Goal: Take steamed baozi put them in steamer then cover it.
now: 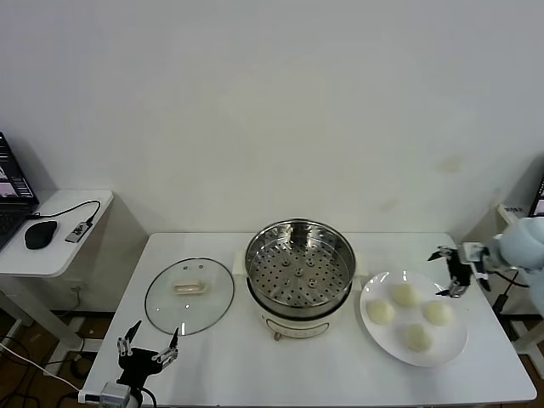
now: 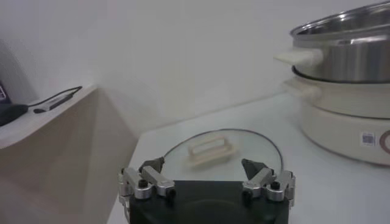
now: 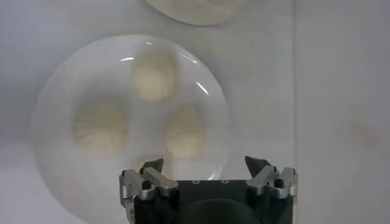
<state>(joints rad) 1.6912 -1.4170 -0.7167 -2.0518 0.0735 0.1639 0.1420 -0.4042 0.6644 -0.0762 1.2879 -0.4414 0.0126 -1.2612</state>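
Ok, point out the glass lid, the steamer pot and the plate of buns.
glass lid [image 1: 189,295], head view, clear glass beside its handle
steamer pot [image 1: 299,265], head view, perforated tray inside
plate [image 1: 453,343], head view, bare white rim

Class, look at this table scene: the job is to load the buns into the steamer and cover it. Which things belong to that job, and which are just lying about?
Belongs to the job:
- four baozi on the white plate
- steamer, uncovered
- glass lid, flat on the table

Just lying about:
- mouse on the side desk
- cable with adapter beside it
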